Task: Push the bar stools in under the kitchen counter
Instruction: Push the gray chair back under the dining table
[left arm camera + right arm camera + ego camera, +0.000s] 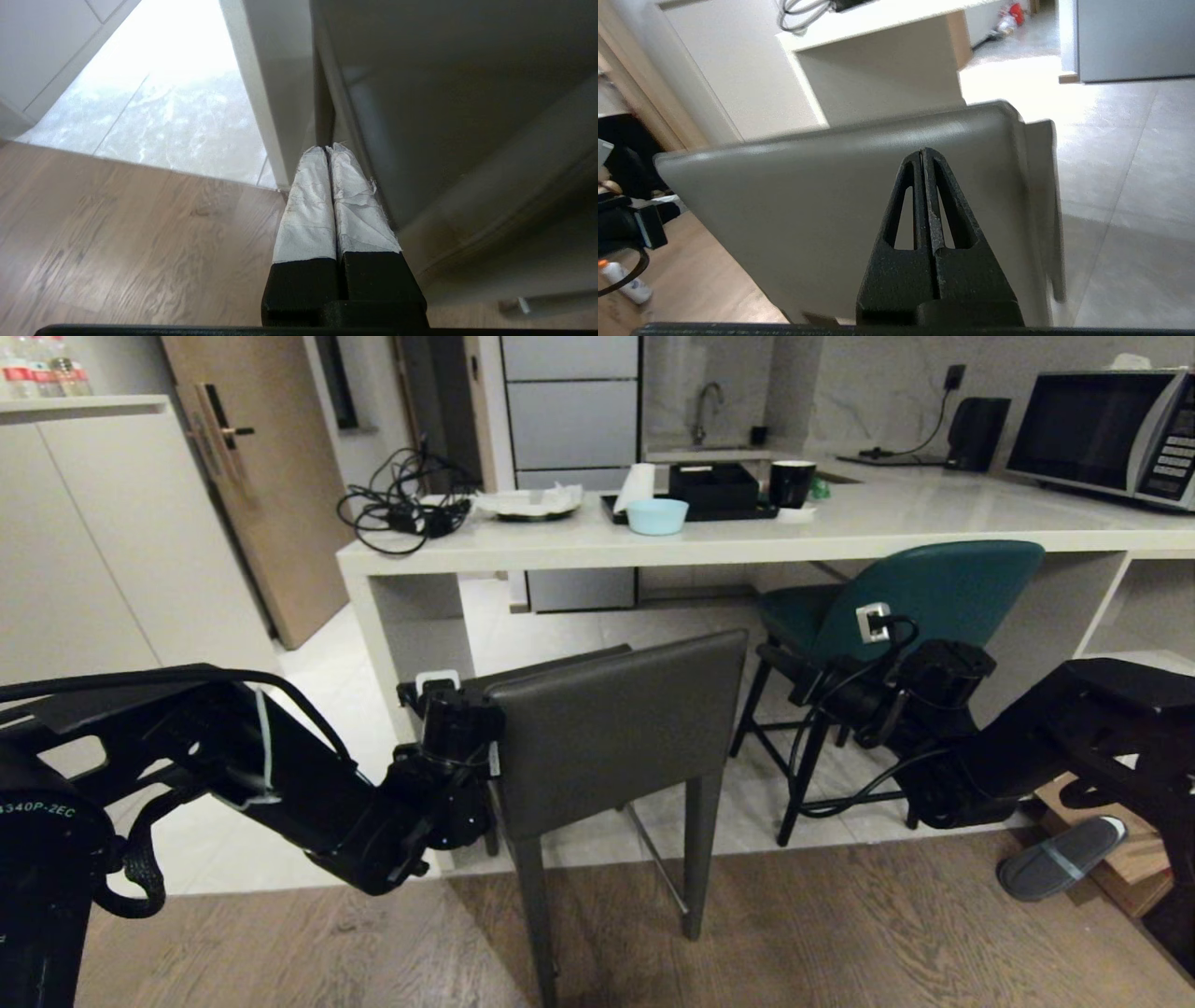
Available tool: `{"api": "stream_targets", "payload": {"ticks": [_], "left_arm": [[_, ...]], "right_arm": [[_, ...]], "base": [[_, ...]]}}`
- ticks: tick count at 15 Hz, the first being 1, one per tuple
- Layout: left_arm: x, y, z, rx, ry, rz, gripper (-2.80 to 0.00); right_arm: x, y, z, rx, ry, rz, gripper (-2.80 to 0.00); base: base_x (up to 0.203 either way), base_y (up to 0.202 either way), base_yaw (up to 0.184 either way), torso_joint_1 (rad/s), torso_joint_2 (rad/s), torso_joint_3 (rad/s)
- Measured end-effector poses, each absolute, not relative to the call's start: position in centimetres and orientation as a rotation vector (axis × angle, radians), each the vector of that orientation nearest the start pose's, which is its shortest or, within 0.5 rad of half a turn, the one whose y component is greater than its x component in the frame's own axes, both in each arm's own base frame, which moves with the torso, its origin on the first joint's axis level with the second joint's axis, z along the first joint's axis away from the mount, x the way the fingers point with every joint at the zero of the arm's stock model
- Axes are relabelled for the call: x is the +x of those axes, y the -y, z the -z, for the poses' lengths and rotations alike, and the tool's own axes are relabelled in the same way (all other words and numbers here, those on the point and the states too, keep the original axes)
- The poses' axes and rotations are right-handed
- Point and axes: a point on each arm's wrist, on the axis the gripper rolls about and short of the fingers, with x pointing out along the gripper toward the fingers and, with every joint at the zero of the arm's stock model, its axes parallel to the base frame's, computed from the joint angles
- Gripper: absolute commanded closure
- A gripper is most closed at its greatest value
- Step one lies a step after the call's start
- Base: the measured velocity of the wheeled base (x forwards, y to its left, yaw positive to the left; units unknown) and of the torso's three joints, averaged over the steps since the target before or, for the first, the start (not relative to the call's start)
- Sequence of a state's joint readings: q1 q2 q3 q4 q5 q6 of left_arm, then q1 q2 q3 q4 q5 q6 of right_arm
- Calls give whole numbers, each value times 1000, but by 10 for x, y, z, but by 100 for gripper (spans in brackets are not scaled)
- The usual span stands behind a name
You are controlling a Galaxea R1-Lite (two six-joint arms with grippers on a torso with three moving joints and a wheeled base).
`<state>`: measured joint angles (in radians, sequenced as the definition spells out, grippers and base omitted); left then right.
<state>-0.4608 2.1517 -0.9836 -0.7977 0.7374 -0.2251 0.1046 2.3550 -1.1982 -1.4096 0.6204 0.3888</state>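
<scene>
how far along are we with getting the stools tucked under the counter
Partly done. The teal stool already sits with its seat under the kitchen counter. The grey stool is in hand: it stands out on the wood floor, turned at an angle, with the shut left gripper at its backrest's left edge and the shut right gripper pointing at the backrest. Left: pushing the grey stool in under the slab.

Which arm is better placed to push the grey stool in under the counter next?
Left. The left gripper, shut, sits at the grey stool's backrest edge. The right gripper, also shut, points at that backrest from beside the teal stool, which is already partly under the counter.
</scene>
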Motion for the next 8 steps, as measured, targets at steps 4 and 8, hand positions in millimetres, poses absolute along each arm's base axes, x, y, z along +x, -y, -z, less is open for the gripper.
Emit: {"api": "stream_targets", "payload": {"ticks": [4,8], "left_arm": [[370,147,-87,-24,-261,-343,0],[358,150,-83,-8,-287,-319,0]], "right_arm": [[463,-33,-98,316,127,-661,0],[489,-22,-89,315,116,-538,0]], "base": [[0,0,0,0,0,0],[0,0,0,0,0,0]]}}
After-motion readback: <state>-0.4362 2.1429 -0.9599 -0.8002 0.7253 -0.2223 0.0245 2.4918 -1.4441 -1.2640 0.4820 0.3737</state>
